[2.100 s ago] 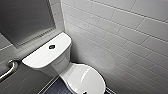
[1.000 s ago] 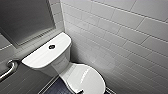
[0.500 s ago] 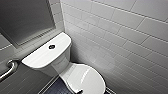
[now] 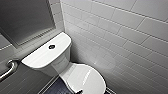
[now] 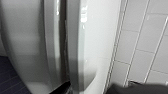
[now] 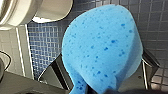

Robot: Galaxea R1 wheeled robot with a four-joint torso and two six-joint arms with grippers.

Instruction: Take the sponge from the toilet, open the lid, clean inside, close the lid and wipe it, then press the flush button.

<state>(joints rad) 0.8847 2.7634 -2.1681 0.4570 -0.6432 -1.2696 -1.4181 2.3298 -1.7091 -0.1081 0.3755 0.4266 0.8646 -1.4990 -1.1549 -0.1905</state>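
Head view: the toilet (image 4: 62, 62) sits centre-left against a white tiled wall (image 4: 120, 37) that fills the right of the frame. The tank top runs from left of centre toward upper centre, with the flush button (image 4: 51, 46) dark and round at its middle. The lid (image 4: 83, 77) is down, lower centre, glossy and bare on top. A dark framed panel (image 4: 25, 20) is at upper left, a metal grab bar (image 4: 8, 68) at the left edge, and dark floor (image 4: 58, 88) along the bottom. Right wrist view: the sponge (image 6: 102, 47), bright blue and speckled, is pinched in the right gripper (image 6: 100, 85), with dark finger parts on either side of it; it hangs over small dark blue floor tiles, with the toilet's white base off to one side, apart from it. Left wrist view: close on the toilet's white side, a dark seam running down it, tiled wall beside. The left gripper (image 5: 87, 90) shows as dark pieces at the frame edge; it is spread wide open.
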